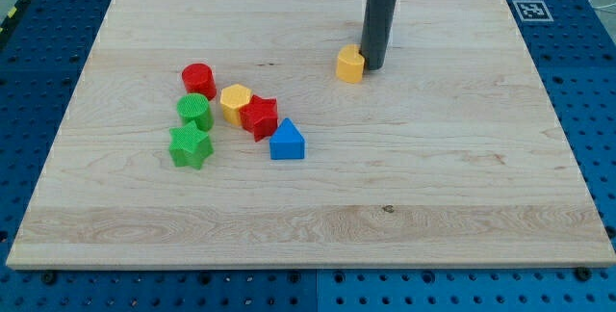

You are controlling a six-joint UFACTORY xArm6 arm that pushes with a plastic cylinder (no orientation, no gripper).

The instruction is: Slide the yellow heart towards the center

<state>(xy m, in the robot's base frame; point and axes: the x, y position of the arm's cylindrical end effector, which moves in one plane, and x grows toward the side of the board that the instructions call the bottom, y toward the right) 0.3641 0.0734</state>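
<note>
The yellow heart (pixel 350 64) lies on the wooden board (pixel 433 177) above the board's middle, a little toward the view's top. My tip (pixel 372 65) stands right beside it, touching or almost touching its right side. The dark rod rises from there to the view's top edge.
A cluster sits at the view's left of centre: a red cylinder (pixel 198 80), a green cylinder-like block (pixel 194 112), a green star (pixel 190 146), a yellow hexagon (pixel 235 103), a red block (pixel 259 117) and a blue house-shaped block (pixel 287 142). A tag marker (pixel 531 10) is at the board's top right corner.
</note>
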